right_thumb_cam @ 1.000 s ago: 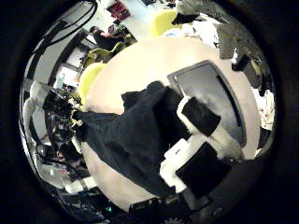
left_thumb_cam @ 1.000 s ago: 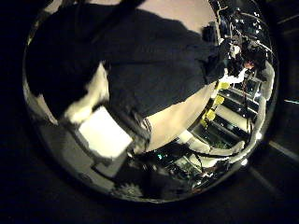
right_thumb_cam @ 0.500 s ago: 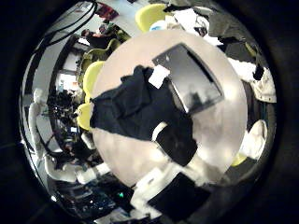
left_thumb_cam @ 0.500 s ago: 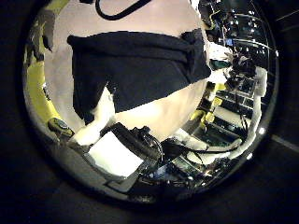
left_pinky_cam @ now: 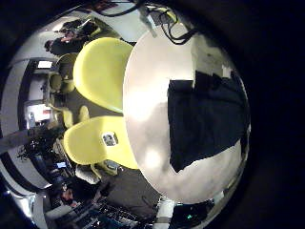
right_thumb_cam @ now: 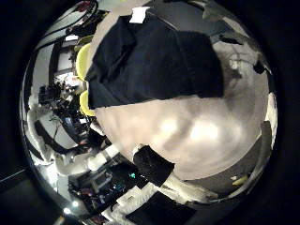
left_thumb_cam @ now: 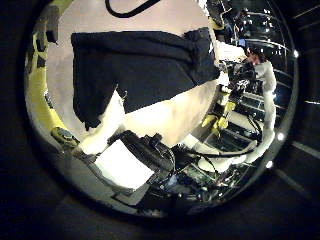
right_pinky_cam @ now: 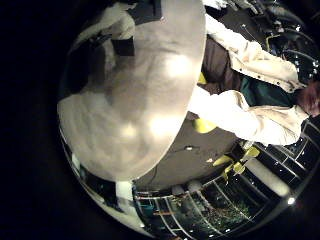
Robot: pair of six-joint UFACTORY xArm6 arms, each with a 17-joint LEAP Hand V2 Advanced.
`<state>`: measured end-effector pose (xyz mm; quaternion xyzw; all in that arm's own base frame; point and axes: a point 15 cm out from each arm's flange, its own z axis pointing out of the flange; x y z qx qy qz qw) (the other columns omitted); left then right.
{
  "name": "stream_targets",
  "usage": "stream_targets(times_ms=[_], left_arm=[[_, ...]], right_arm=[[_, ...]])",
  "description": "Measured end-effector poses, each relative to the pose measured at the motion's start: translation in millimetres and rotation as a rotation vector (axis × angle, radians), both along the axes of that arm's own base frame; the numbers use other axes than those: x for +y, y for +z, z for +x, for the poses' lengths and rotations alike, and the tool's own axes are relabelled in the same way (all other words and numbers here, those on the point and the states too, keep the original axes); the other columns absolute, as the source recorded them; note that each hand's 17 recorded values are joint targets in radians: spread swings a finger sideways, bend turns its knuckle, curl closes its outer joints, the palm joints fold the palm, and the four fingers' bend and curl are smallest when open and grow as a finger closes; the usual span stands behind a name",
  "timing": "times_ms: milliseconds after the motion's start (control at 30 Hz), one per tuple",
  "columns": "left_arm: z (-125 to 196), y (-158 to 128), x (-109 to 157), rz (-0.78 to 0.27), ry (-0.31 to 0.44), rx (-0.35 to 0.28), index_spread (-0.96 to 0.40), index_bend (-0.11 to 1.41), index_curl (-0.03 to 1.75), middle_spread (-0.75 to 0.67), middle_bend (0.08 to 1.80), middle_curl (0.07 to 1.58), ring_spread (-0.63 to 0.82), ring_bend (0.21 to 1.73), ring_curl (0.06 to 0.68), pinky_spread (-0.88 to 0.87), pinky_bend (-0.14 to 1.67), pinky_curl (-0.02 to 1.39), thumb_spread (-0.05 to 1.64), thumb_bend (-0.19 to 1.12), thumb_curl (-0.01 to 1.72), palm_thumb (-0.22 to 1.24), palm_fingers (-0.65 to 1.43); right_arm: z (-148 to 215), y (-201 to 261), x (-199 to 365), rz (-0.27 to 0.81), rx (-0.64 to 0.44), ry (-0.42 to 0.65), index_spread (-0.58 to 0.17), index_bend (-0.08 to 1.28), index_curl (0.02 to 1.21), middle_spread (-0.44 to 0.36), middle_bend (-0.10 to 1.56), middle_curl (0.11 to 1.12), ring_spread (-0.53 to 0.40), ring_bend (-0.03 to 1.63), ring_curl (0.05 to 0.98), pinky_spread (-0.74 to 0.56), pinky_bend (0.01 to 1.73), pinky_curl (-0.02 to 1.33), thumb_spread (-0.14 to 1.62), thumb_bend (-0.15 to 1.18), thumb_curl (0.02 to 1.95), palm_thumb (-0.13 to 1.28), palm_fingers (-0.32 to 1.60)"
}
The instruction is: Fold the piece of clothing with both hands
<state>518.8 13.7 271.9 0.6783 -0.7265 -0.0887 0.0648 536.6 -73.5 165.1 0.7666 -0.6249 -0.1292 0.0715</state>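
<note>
Left little-finger palm view shows a dark, folded cloth garment (left_pinky_cam: 205, 119) lying flat on a pale round table (left_pinky_cam: 148, 105), near the edge away from two yellow chairs (left_pinky_cam: 95, 105), with bare tabletop between. From the left thumb side the garment (left_thumb_cam: 140, 65) stretches lengthwise across the table (left_thumb_cam: 170, 115), and the left hand (left_thumb_cam: 125, 155) touches nothing; a pale fingertip shows in front of the garment, but I cannot tell how far open the fingers are. Right thumb view has the garment (right_thumb_cam: 150, 61) above open tabletop (right_thumb_cam: 187, 131); the right hand (right_thumb_cam: 155, 167) holds nothing, its spread unclear.
</note>
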Motion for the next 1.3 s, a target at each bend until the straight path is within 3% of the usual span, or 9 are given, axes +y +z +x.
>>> stream_targets(times_ms=[167, 233, 333, 367, 500, 600, 800, 967, 1300], left_arm=[[-6, -3, -5, -0.010, -0.010, 0.013, -0.07, 0.18, 0.55, 0.05, 0.19, 0.53, -0.07, 0.85, 0.347, -0.19, 0.61, 0.65, 1.12, -0.02, 0.42, 0.57, 0.18], [-8, -3, -6, -0.011, -0.016, 0.017, -0.07, 0.18, 0.54, 0.05, 0.20, 0.52, -0.06, 0.84, 0.343, -0.17, 0.60, 0.65, 1.12, -0.02, 0.42, 0.57, 0.19], [-10, -3, -7, -0.011, -0.018, 0.019, -0.07, 0.18, 0.52, 0.05, 0.19, 0.51, -0.06, 0.84, 0.339, -0.16, 0.58, 0.64, 1.13, -0.02, 0.41, 0.57, 0.19], [-11, -3, -7, -0.011, -0.020, 0.020, -0.07, 0.18, 0.51, 0.05, 0.19, 0.50, -0.06, 0.84, 0.337, -0.15, 0.58, 0.64, 1.13, -0.02, 0.41, 0.57, 0.19], [-15, -10, -11, -0.012, -0.028, 0.035, -0.06, 0.18, 0.50, 0.05, 0.19, 0.48, -0.05, 0.82, 0.330, -0.14, 0.56, 0.63, 1.13, -0.02, 0.41, 0.57, 0.20], [-23, -21, -15, -0.013, -0.037, 0.061, -0.06, 0.18, 0.49, 0.06, 0.20, 0.48, -0.05, 0.81, 0.327, -0.13, 0.55, 0.62, 1.13, -0.02, 0.41, 0.57, 0.20], [-45, -54, -25, -0.037, -0.041, 0.096, -0.06, 0.18, 0.47, 0.06, 0.19, 0.46, -0.03, 0.80, 0.317, -0.09, 0.50, 0.60, 1.14, -0.02, 0.40, 0.57, 0.21], [-59, -85, -40, -0.059, -0.052, 0.089, -0.06, 0.18, 0.46, 0.06, 0.19, 0.45, -0.03, 0.79, 0.310, -0.08, 0.48, 0.59, 1.14, -0.02, 0.40, 0.57, 0.22], [-65, -122, -69, -0.089, -0.074, 0.121, -0.06, 0.18, 0.44, 0.06, 0.20, 0.43, -0.03, 0.77, 0.299, -0.07, 0.46, 0.58, 1.14, -0.02, 0.40, 0.57, 0.24]], right_arm=[[4, -21, 9, -0.002, 0.011, 0.014, -0.251, 0.18, 0.39, -0.098, 0.54, 0.46, -0.114, 1.06, 0.398, 0.11, 0.80, 0.53, 1.06, -0.02, 0.33, 0.34, 0.27], [3, -24, 10, -0.003, 0.017, 0.017, -0.251, 0.19, 0.38, -0.159, 0.53, 0.45, -0.138, 1.09, 0.391, 0.07, 0.81, 0.51, 1.05, -0.01, 0.33, 0.38, 0.35], [3, -24, 7, -0.028, 0.020, 0.035, -0.280, 0.19, 0.37, -0.245, 0.62, 0.48, -0.216, 1.16, 0.391, -0.14, 0.96, 0.50, 1.06, 0.02, 0.36, 0.50, 0.79], [3, -24, 6, -0.040, 0.022, 0.042, -0.320, 0.24, 0.39, -0.247, 0.74, 0.52, -0.228, 1.17, 0.395, -0.23, 0.98, 0.49, 1.06, 0.04, 0.39, 0.59, 1.09], [-2, -23, -7, -0.067, 0.037, 0.046, -0.366, 0.54, 0.55, -0.222, 0.91, 0.61, -0.221, 1.19, 0.457, -0.27, 1.05, 0.58, 1.05, 0.10, 0.44, 0.77, 1.35], [-2, -18, -18, -0.087, 0.032, 0.042, -0.366, 0.78, 0.66, -0.193, 1.06, 0.68, -0.220, 1.26, 0.501, -0.25, 1.14, 0.64, 1.05, 0.13, 0.49, 0.90, 1.28], [-24, 10, -61, -0.087, 0.056, -0.030, -0.341, 0.95, 0.77, -0.168, 1.22, 0.75, -0.218, 1.37, 0.575, -0.23, 1.24, 0.75, 1.08, 0.13, 0.54, 0.98, 1.14], [-42, 42, -106, -0.092, 0.031, -0.110, -0.325, 1.00, 0.81, -0.154, 1.27, 0.77, -0.216, 1.41, 0.615, -0.22, 1.26, 0.82, 1.09, 0.10, 0.58, 1.00, 1.08], [-34, 89, -99, -0.085, -0.071, -0.096, -0.309, 1.02, 0.85, -0.143, 1.29, 0.79, -0.215, 1.42, 0.662, -0.20, 1.24, 0.93, 1.12, 0.05, 0.62, 1.01, 1.04]])
